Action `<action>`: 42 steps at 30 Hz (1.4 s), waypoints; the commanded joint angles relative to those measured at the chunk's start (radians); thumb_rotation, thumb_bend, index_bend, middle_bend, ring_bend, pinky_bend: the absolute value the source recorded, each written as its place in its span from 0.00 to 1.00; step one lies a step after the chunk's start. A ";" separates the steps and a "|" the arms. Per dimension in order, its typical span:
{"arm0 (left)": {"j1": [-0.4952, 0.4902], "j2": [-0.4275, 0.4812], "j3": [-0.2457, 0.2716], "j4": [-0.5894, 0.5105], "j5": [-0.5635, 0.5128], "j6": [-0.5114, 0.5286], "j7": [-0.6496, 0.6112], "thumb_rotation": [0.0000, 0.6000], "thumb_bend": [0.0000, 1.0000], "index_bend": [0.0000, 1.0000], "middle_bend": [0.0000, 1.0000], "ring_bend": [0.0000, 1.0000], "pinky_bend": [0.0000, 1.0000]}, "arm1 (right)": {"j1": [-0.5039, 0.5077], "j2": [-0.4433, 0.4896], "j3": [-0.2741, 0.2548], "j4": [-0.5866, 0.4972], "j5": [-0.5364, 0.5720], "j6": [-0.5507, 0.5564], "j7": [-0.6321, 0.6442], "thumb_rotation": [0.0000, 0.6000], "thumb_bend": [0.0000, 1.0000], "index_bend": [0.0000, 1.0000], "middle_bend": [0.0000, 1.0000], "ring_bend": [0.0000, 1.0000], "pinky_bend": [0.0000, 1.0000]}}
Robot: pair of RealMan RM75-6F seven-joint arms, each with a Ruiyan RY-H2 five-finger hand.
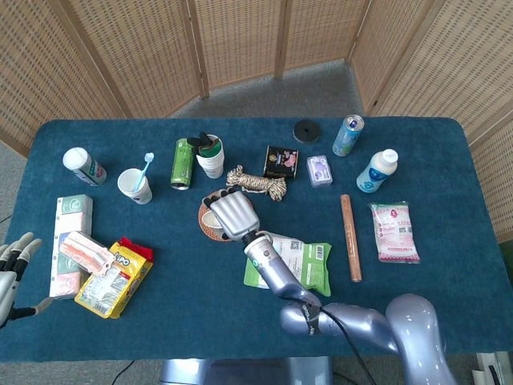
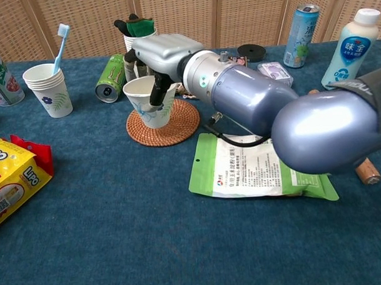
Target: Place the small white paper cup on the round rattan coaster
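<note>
The right hand (image 2: 165, 56) holds the small white paper cup (image 2: 146, 101) over the round rattan coaster (image 2: 166, 123); its fingers (image 2: 156, 92) are closed around the cup's rim and wall. The cup is a little tilted, and its bottom seems to be on the left part of the coaster, but I cannot tell if it fully rests there. The left hand (image 1: 11, 269) is at the left edge of the blue bench (image 1: 200, 313), fingers spread, holding nothing. A green pouch (image 2: 260, 167) lies just beside the coaster.
</note>
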 commanded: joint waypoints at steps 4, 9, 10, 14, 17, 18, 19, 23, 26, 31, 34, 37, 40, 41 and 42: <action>0.001 -0.004 0.005 0.000 0.006 -0.002 0.011 1.00 0.21 0.00 0.00 0.00 0.00 | 0.038 -0.042 0.002 0.086 0.000 -0.023 0.044 1.00 0.34 0.38 0.51 0.34 0.38; -0.003 -0.010 0.006 0.009 0.016 -0.005 0.000 1.00 0.21 0.00 0.00 0.00 0.00 | 0.066 -0.077 0.023 0.171 0.028 -0.048 0.071 1.00 0.35 0.38 0.51 0.34 0.38; -0.004 -0.011 0.005 0.012 0.019 -0.002 -0.005 1.00 0.21 0.00 0.00 0.00 0.00 | 0.069 -0.080 0.024 0.184 0.031 -0.051 0.075 1.00 0.35 0.38 0.51 0.34 0.38; -0.002 -0.015 0.006 0.022 0.029 0.007 -0.017 1.00 0.21 0.00 0.00 0.00 0.00 | 0.076 -0.090 0.020 0.225 0.029 -0.058 0.096 1.00 0.36 0.38 0.51 0.34 0.38; -0.004 -0.017 0.005 0.028 0.030 0.004 -0.024 1.00 0.21 0.00 0.00 0.00 0.00 | 0.078 -0.096 0.022 0.242 0.034 -0.062 0.110 1.00 0.36 0.38 0.51 0.34 0.38; -0.006 -0.018 0.004 0.030 0.030 0.004 -0.026 1.00 0.21 0.00 0.00 0.00 0.00 | 0.080 -0.099 0.024 0.246 0.038 -0.064 0.113 1.00 0.36 0.38 0.51 0.33 0.38; -0.006 -0.018 0.004 0.032 0.031 0.003 -0.027 1.00 0.21 0.00 0.00 0.00 0.00 | 0.081 -0.101 0.027 0.247 0.042 -0.065 0.115 1.00 0.36 0.38 0.51 0.33 0.38; -0.008 -0.020 0.003 0.036 0.028 0.000 -0.029 1.00 0.21 0.00 0.00 0.00 0.00 | 0.086 -0.106 0.033 0.245 0.053 -0.063 0.115 1.00 0.35 0.37 0.51 0.33 0.38; -0.008 -0.018 0.003 0.036 0.027 0.001 -0.032 1.00 0.21 0.00 0.00 0.00 0.00 | 0.092 -0.109 0.034 0.247 0.057 -0.060 0.108 1.00 0.33 0.35 0.50 0.33 0.38; -0.006 -0.017 0.002 0.037 0.028 0.005 -0.033 1.00 0.21 0.00 0.00 0.00 0.00 | 0.102 -0.125 0.041 0.260 0.073 -0.060 0.104 1.00 0.30 0.29 0.44 0.30 0.38; -0.007 -0.017 0.002 0.036 0.027 0.005 -0.034 1.00 0.21 0.00 0.00 0.00 0.00 | 0.106 -0.129 0.041 0.265 0.073 -0.056 0.100 1.00 0.22 0.18 0.32 0.27 0.38; -0.006 -0.016 0.002 0.037 0.026 0.006 -0.036 1.00 0.21 0.00 0.00 0.00 0.00 | 0.105 -0.123 0.043 0.254 0.078 -0.056 0.099 1.00 0.19 0.13 0.21 0.25 0.38; -0.007 -0.015 0.001 0.038 0.026 0.006 -0.037 1.00 0.21 0.00 0.00 0.00 0.00 | 0.098 -0.102 0.045 0.219 0.081 -0.056 0.100 1.00 0.18 0.08 0.12 0.23 0.38; -0.007 -0.015 0.001 0.038 0.026 0.007 -0.037 1.00 0.21 0.00 0.00 0.00 0.00 | 0.096 -0.096 0.042 0.210 0.077 -0.051 0.098 1.00 0.18 0.07 0.11 0.23 0.38; -0.007 -0.015 0.001 0.038 0.027 0.007 -0.037 1.00 0.21 0.00 0.00 0.00 0.00 | 0.092 -0.086 0.038 0.195 0.073 -0.045 0.095 1.00 0.18 0.07 0.11 0.23 0.38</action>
